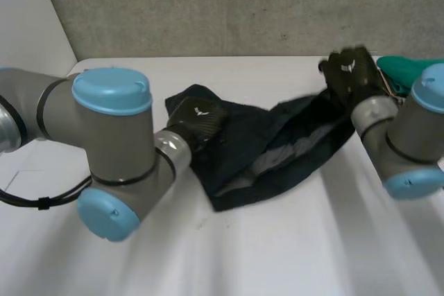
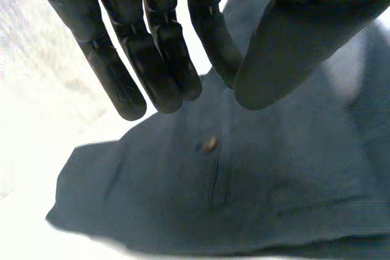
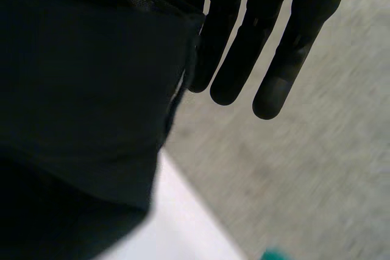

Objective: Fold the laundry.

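Left hand (image 2: 159, 47) is raised, thumb and index finger pinching cloth; raised right hand (image 1: 351, 74) pinches cloth (image 1: 277, 140) with straight fingers.

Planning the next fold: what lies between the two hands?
In the head view, only the dark garment stretches from the left hand to the right hand.

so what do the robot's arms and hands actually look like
Both arms, the left arm and right arm, are grey tubes with rounded light-blue caps at the joints. The left hand and right hand are black, each with a small white mark on its back. The left hand's fingers are smooth, matte and round-tipped.
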Motion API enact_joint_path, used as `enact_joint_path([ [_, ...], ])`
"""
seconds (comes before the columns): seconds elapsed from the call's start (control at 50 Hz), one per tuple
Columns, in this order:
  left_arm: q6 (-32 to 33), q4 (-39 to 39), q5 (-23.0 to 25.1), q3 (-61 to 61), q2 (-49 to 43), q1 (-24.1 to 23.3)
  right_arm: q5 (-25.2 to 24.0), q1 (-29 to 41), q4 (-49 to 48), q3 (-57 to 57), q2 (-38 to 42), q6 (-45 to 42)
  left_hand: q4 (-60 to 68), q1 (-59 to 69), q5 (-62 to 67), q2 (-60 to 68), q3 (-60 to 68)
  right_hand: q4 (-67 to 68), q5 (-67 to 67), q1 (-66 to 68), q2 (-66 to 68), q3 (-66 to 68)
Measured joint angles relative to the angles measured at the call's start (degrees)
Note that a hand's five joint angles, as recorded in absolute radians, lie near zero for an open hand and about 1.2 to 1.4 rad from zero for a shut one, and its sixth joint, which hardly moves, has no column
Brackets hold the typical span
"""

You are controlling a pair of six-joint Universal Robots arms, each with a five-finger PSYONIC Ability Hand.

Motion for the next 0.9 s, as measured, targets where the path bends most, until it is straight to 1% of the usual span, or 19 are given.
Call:
enact_joint_path([
  [0.08,-6.78,0.12,-1.22,0.08,2.25,-4.42,-2.26,0.04,-4.49,-5.88,4.26,-0.04,0.01,0.00,0.00,0.00,0.06,0.02,0.00,0.00,0.00,0.00],
  [0.16,-11.16,0.47,-1.49,0.24,2.72,-7.27,-5.79,0.01,-9.35,-10.49,9.28,0.32,0.05,-0.38,-0.09,-0.43,-0.37,0.02,0.00,0.00,0.00,0.00],
  [0.18,-11.99,0.73,-1.55,0.19,2.68,-7.81,-6.77,0.00,-10.92,-11.54,10.83,0.39,-9.26,-10.45,-8.17,-10.39,-10.18,0.02,0.00,0.00,0.00,0.00],
  [0.2,-12.52,1.07,-1.67,0.11,2.61,-8.17,-7.45,-0.04,-12.24,-12.33,12.15,0.36,-23.35,-26.12,-21.55,-23.34,-22.84,0.02,0.00,0.00,0.01,0.00],
  [0.22,-12.70,1.27,-1.77,0.06,2.58,-8.30,-7.76,-0.09,-12.90,-12.69,12.83,0.32,-23.35,-26.12,-21.55,-23.34,-22.84,0.02,0.09,0.00,0.01,0.00],
  [0.24,-12.83,1.49,-1.93,-0.04,2.54,-8.37,-7.99,-0.15,-13.64,-13.07,13.61,0.26,-30.68,-33.51,-28.48,-31.36,-30.69,0.02,0.26,0.00,0.00,0.00],
  [0.26,-12.90,1.91,-2.42,-0.24,2.45,-8.28,-8.03,-0.28,-14.42,-13.43,14.50,0.13,-41.68,-43.78,-39.51,-41.33,-40.74,-3.59,-2.58,-2.54,-3.82,-3.43],
  [0.28,-12.85,2.21,-2.86,-0.42,2.41,-8.05,-7.87,-0.41,-14.84,-13.60,15.03,0.02,-44.91,-46.46,-42.73,-44.99,-43.86,-6.84,-5.32,-4.99,-6.83,-6.94],
  [0.3,-12.73,2.53,-3.42,-0.68,2.37,-7.47,-7.48,-0.59,-14.95,-13.62,15.38,-0.10,-49.44,-49.31,-47.24,-48.82,-48.29,-16.70,-14.96,-13.99,-16.45,-16.34],
  [0.34,-12.41,3.02,-4.25,-1.16,2.35,-5.95,-6.47,-1.00,-14.25,-13.35,15.31,-0.26,-51.52,-50.58,-49.64,-50.98,-50.59,-33.84,-31.68,-31.56,-34.15,-33.47],
  [0.36,-12.19,3.28,-4.62,-1.41,2.36,-4.93,-5.88,-1.21,-13.58,-13.12,15.01,-0.31,-51.83,-50.57,-50.09,-51.32,-50.89,-37.25,-36.47,-36.21,-37.66,-36.84],
  [0.38,-11.88,3.59,-4.91,-1.65,2.37,-3.60,-4.86,-1.59,-11.84,-12.57,14.18,-0.37,-51.93,-50.57,-50.40,-51.56,-50.98,-50.41,-49.22,-48.58,-51.00,-50.52],
  [0.42,-11.19,4.18,-5.06,-1.93,2.40,-1.19,-3.49,-2.02,-8.48,-11.52,12.43,-0.33,-51.93,-50.58,-50.52,-51.60,-50.98,-55.40,-53.34,-52.27,-55.11,-55.14],
  [0.48,-9.76,5.15,-4.50,-2.01,2.37,2.39,-1.96,-2.37,-2.72,-9.88,9.30,-0.16,-52.47,-50.65,-50.89,-51.96,-51.44,-56.31,-53.39,-52.33,-55.48,-55.76],
  [0.54,-6.83,6.64,-2.19,-1.43,2.05,7.29,-0.63,-2.45,5.05,-7.84,5.04,0.20,-53.00,-51.39,-51.38,-52.55,-52.21,-56.31,-53.39,-52.33,-55.48,-55.76],
  [0.56,-4.87,7.40,-0.26,-0.85,1.68,9.83,0.12,-2.31,10.26,-6.53,2.20,0.59,-53.00,-51.50,-51.37,-52.64,-52.20,-56.31,-53.39,-52.33,-55.49,-55.76],
  [0.66,2.09,9.26,8.00,2.45,-2.05,16.76,2.66,0.24,22.28,-4.47,-4.08,4.70,-53.00,-51.50,-51.38,-52.64,-52.21,-56.31,-53.39,-52.33,-55.48,-55.76],
  [0.78,8.32,9.98,16.85,8.47,-10.20,21.27,5.75,6.14,30.61,-4.06,-7.85,13.64,-53.00,-51.50,-51.36,-52.64,-52.21,-56.31,-53.39,-52.33,-55.49,-55.76],
  [0.9,11.58,10.06,20.71,15.56,-19.43,22.37,7.51,14.40,33.01,-4.47,-6.64,21.80,-53.00,-51.50,-51.37,-52.64,-52.21,-56.29,-53.39,-52.33,-55.49,-55.76],
])
